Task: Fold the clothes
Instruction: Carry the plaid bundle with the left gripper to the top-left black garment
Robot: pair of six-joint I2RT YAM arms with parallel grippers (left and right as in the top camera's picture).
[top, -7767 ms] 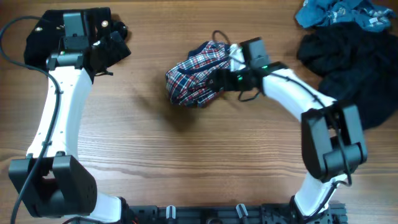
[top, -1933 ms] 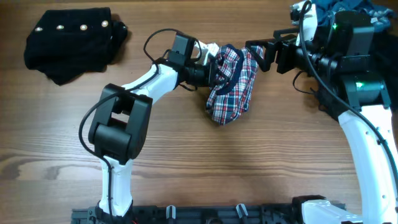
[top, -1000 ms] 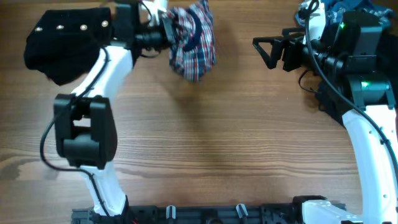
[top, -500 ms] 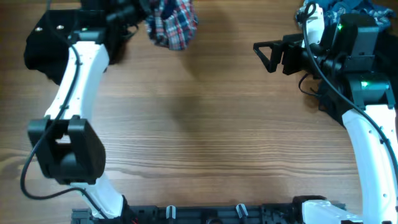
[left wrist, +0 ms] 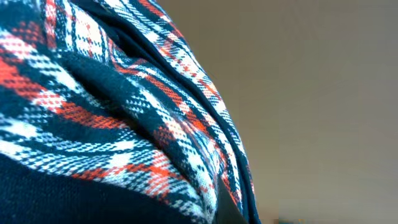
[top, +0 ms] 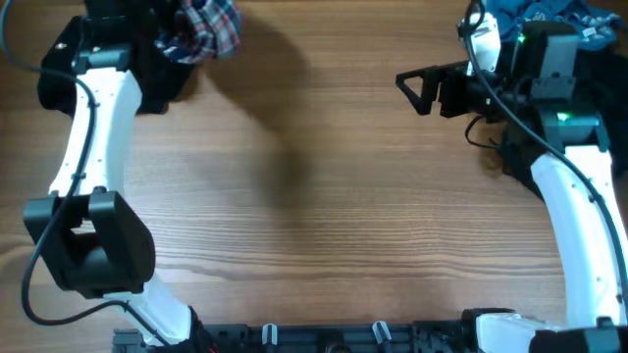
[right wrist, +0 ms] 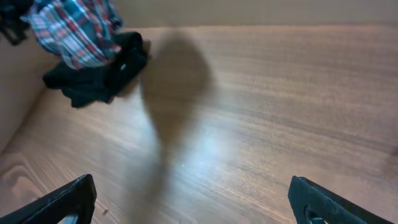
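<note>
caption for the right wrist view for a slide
Open right fingers frame the table; beyond, plaid garment above black garment.

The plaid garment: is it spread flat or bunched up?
Bunched up: the plaid garment hangs in a crumpled bundle above the black garment, not laid flat on the table.

plaid garment over black garment, right gripper spread wide

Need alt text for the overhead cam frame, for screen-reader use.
The left arm reaches to the top-left corner of the wooden table, holding a bunched plaid garment lifted beside a black garment. The right arm points left with jaws open and empty; a blue garment and another black one lie behind it.
</note>
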